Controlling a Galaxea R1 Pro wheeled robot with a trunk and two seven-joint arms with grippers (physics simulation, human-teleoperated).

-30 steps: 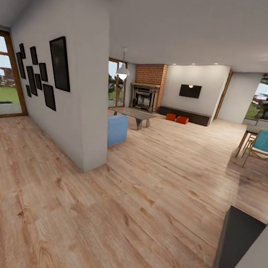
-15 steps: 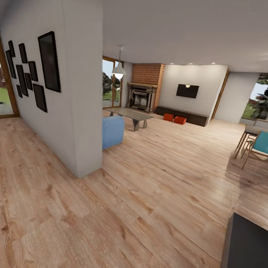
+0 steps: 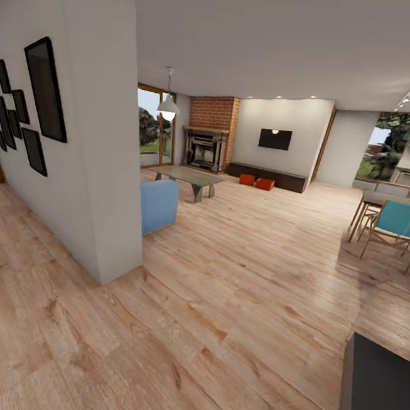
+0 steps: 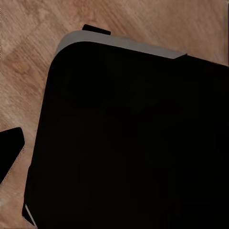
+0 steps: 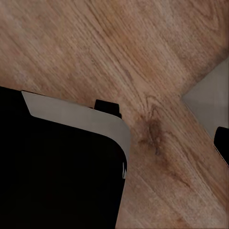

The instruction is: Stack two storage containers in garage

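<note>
Head view: two storage containers (image 3: pixel 256 182) (apparently touching) before the far bench (image 3: pixel 268 176).

Light wood plank floor (image 3: pixel 235 277), running from the near foreground to the far wall of the living room (image 3: pixel 259 173). Resting on it far off, just before the long low dark-brown bench (image 3: pixel 268 175): two storage containers (image 3: pixel 256 182), orange-red, side by side, nearly touching. Also standing on the planks: a low grey coffee table (image 3: pixel 185 179), a blue upholstered seat (image 3: pixel 157 205) beside a white partition wall (image 3: pixel 93 155), a dining table (image 3: pixel 382 201) with a teal chair (image 3: pixel 399 227) at right. Same plank grain seen under the dark robot base (image 4: pixel 129 138) in both wrist views.
</note>
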